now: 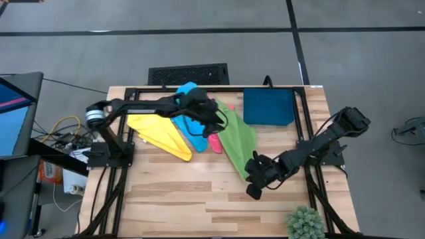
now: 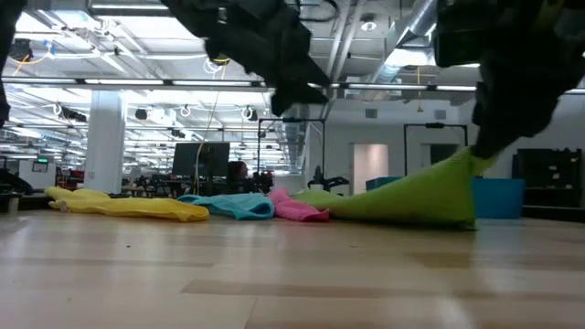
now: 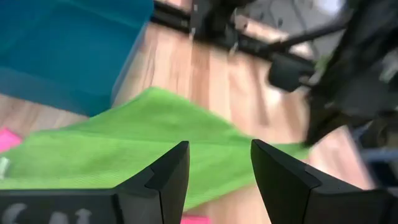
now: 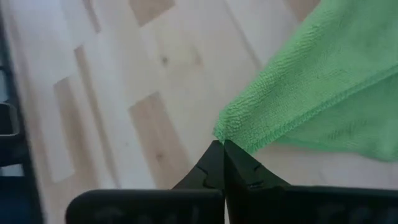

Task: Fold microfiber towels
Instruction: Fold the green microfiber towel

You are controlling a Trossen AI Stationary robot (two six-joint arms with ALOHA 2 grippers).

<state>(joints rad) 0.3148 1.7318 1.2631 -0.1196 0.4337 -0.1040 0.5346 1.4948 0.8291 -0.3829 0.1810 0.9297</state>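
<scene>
Fingers of the right gripper (image 4: 222, 163) pinch a corner of the one green towel (image 1: 239, 139), lifting it off the desk (image 1: 186, 199). Left gripper (image 3: 219, 177), fingers spread, hovers over that towel's far end. Three more towels lie left: pink (image 1: 216, 143), blue (image 1: 188, 126), yellow (image 1: 159, 133). One blue tray (image 1: 268, 107) sits far right. No readable writing.

Towels: yellow (image 1: 159, 135), sky-blue (image 1: 187, 126), pink (image 1: 215, 142), green (image 1: 239, 141); tray (image 1: 268, 107) dark blue.
</scene>
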